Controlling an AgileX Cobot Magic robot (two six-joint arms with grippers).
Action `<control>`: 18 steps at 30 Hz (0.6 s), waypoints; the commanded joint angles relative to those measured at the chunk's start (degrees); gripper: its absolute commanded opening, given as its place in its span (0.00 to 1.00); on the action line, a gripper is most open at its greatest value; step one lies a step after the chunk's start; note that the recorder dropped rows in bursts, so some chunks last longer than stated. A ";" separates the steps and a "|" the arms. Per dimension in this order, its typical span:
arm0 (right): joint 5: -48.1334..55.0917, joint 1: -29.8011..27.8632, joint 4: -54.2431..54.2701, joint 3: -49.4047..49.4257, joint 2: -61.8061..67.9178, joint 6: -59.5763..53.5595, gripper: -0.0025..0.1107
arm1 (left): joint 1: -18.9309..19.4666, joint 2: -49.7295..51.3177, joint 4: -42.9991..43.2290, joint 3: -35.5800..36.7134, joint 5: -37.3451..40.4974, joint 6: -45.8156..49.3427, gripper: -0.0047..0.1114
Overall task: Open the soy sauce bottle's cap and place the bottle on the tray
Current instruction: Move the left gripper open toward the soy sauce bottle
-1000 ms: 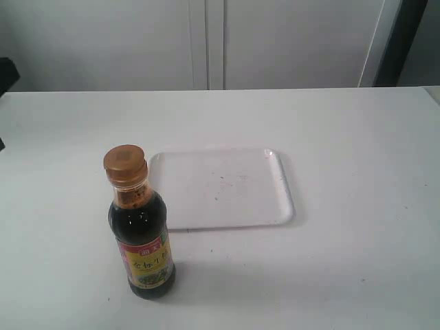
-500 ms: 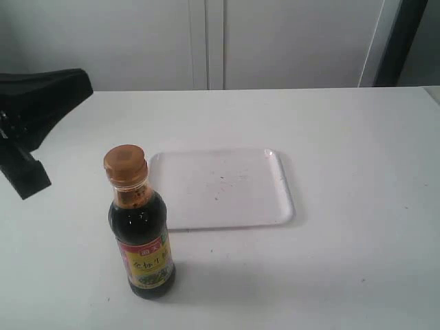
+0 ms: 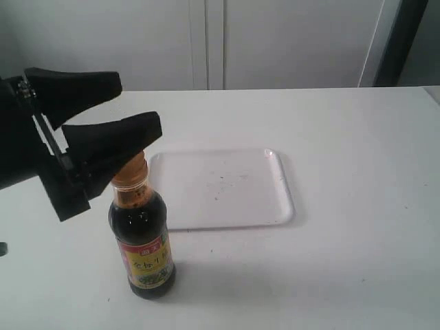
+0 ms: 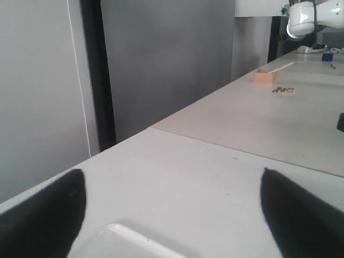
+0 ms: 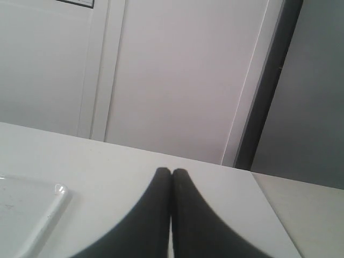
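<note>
My left gripper (image 3: 134, 110) has its jaws spread wide, one black finger (image 3: 75, 86) above the other, and the lower finger sits in front of the top of the soy sauce bottle (image 3: 142, 237), so the cap is hidden from me in the exterior view; I cannot tell whether the finger touches it. My right gripper (image 5: 171, 177) has its jaws pressed together, tips meeting with nothing between them.

Only the exterior view gives me the bottle: it stands upright on the white table (image 3: 357, 158), just beside the near left corner of the tray (image 3: 275, 206), outside the rim. The left wrist view misses the bottle entirely; it shows the two dark fingertips far apart, a rounded corner of the tray, and a neighbouring table with a small wooden box (image 4: 264, 74). The right wrist view shows a tray corner and the closed tips, while the exterior view shows no right arm at all.

By my count: one bottle, one tray, two grippers.
</note>
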 commanded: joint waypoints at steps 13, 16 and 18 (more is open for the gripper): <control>-0.66 0.12 -0.41 0.23 -0.20 -0.08 0.02 | -0.39 6.52 0.94 -0.21 -2.79 -0.66 0.94; -0.66 0.12 -0.41 0.23 -0.20 -0.08 0.02 | -0.39 6.52 0.82 0.74 -2.66 -0.50 0.94; -0.66 0.12 -0.41 0.23 -0.20 -0.08 0.02 | -0.39 6.52 0.71 1.77 -2.89 0.46 0.94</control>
